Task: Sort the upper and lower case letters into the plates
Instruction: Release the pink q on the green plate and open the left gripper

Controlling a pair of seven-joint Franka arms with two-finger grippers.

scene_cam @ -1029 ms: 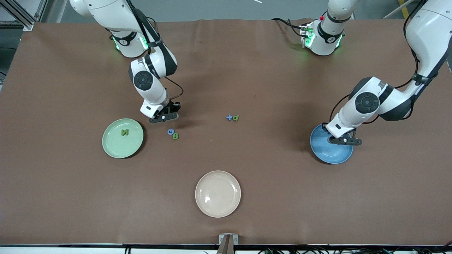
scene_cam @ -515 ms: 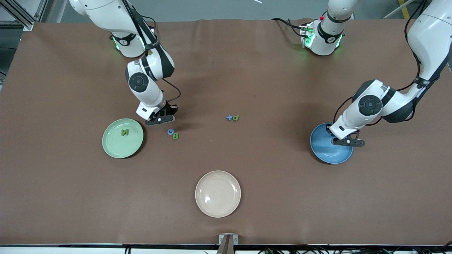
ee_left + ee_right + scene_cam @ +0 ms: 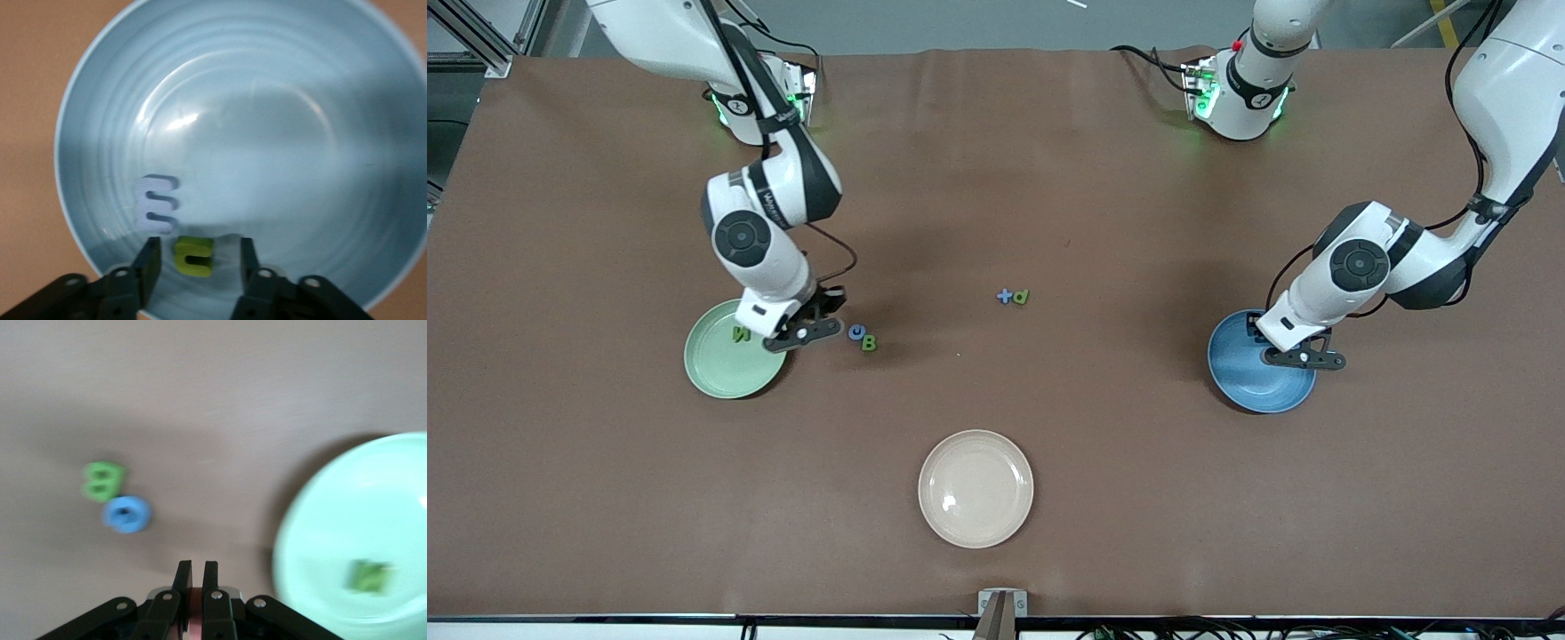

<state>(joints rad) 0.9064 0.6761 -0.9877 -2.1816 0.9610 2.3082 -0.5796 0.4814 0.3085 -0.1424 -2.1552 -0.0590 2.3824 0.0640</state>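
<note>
the letters were tiny chunky foam-looking pieces, so prob v light, a bit soft and not fragile. they'd skid or tip if nudged. best taken across the flat sides with a narrow pinch from straight above, low to the brown table [image 3: 1138, 498].

right gripper [image 3: 800, 334] hung over the edge of the round pale green plate [image 3: 716, 378], on the side toward the left arm's end. its jaws were together, and the right wrist view showed a sliver of a small red piece [image 3: 194, 618] pinched between them. one green letter n [image 3: 740, 334] lay in that plate.

left gripper [image 3: 1303, 358] sat low over the round blue plate [image 3: 1249, 391], jaws apart. a yellow-green letter [image 3: 194, 255] lay on the plate floor between the fingers [image 3: 150, 261] with a gap on each side, so it wasn't gripped. a pale lilac letter [image 3: 157, 204] lay just beside it in the same plate.

still loose on the table: a blue round letter [image 3: 856, 332] touching a green letter b [image 3: 869, 343], just beside the green plate toward the left arm's end. a blue cross-shaped letter [image 3: 1005, 296] and a green letter d [image 3: 1021, 296] sat touching mid table, well apart from both plates. the cream plate [image 3: 975, 533], nearest the front camera, held nothing.
</note>
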